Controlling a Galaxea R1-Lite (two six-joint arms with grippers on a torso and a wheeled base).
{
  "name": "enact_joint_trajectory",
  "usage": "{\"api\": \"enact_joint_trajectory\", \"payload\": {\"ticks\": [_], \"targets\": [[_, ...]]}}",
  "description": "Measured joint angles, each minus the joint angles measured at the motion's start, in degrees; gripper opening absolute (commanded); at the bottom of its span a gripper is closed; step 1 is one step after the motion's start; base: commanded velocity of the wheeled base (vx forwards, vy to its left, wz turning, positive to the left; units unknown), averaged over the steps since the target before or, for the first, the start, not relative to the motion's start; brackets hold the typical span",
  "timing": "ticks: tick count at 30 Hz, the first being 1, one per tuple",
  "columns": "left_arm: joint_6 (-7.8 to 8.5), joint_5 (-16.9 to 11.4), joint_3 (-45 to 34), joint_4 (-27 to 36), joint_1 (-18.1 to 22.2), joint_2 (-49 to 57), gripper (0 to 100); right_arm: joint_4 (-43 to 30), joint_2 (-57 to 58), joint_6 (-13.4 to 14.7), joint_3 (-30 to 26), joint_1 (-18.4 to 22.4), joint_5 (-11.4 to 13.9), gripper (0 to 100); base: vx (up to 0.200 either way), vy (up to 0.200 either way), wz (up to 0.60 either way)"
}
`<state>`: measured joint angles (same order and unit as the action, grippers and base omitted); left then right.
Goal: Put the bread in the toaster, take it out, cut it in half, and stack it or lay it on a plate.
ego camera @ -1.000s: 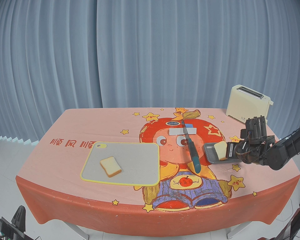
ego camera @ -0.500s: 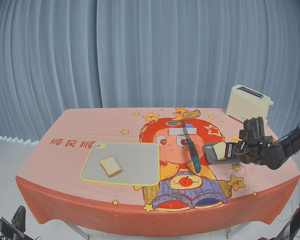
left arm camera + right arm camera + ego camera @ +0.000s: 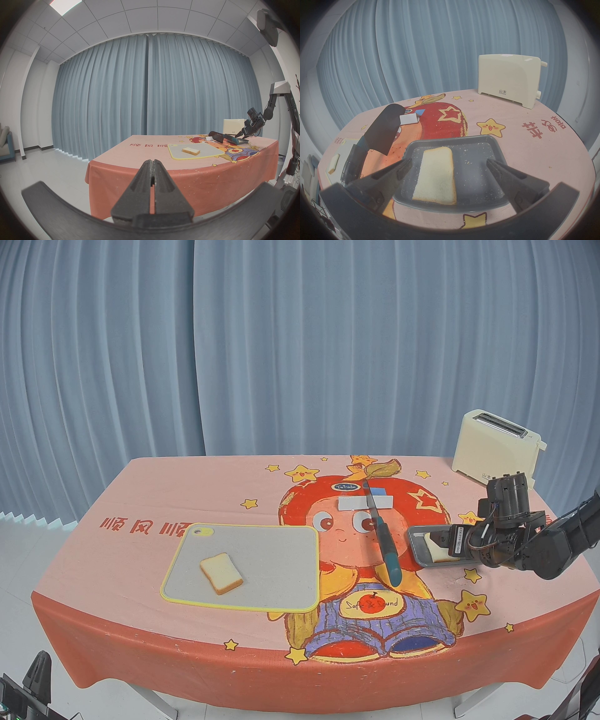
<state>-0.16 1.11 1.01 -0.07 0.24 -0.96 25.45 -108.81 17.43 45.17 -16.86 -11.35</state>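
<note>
My right gripper (image 3: 448, 162) hangs low over the tray (image 3: 487, 175). Its fingers are spread wide to either side of the half slice (image 3: 436, 176) and grip nothing. That half lies flat in the tray, toward the side nearest the knife (image 3: 384, 540). The knife lies just beside the tray. The second half (image 3: 220, 572) lies on the board (image 3: 275, 565), well apart from the tray and beyond the knife. The toaster (image 3: 497, 447) stands behind the tray. My left gripper (image 3: 152, 178) is closed on nothing and hangs off the table, far from the tray.

Step in hand, as I judge it: clear the placed half, then fetch the second.

1. Lift straight up from the tray before any sideways travel. A spread finger could drag the slice or catch the rim.
2. Cross above the knife, not through it.
3. Take the second half by its two long edges with light pressure. Bread is likely to crush.
4. Set it on the first half, or on the bare tray floor beside it.

Risk: a tilted release could leave the slice leaning on the tray wall.
</note>
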Motion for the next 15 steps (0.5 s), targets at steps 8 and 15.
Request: {"api": "enact_joint_trajectory", "payload": {"ticks": [8,15], "targets": [[0.00,0.01,0.00,0.00,0.00,0.00,0,0.00,1.45,-0.09,-0.33,-0.33,-0.06,100,0.000,0.000,0.00],[0.00,0.00,0.00,0.00,-0.02,0.00,0,-0.09,7.94,-0.41,-1.89,-2.65,-0.28,100,0.000,0.000,0.00]]}}
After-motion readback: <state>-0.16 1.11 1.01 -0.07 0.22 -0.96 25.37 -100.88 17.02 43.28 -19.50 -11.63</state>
